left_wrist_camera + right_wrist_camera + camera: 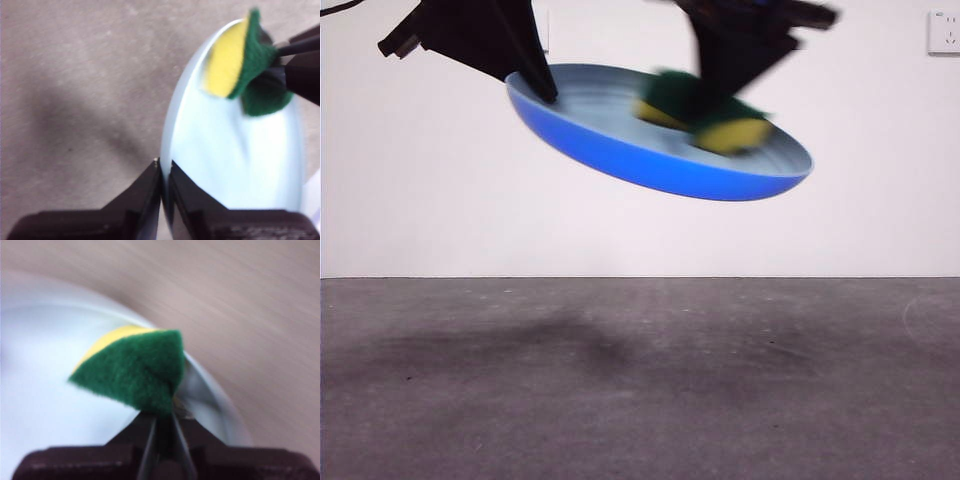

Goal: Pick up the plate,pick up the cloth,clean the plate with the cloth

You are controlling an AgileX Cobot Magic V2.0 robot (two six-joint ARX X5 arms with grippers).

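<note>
— Where was the plate (650,165)?
— In the air, well above the grey table (640,390), tilted, its rim clamped between the left gripper (165,172)'s jaws.
— And the cloth (720,118)?
— A yellow sponge with a green top, pressed against the plate's inner face, pinched tight in the right gripper (162,422)'s jaws and blurred in the front view.

Front: low, level, near. Wrists: close, looking down past jaws. Shared: plate (650,165), sponge (235,60).
</note>
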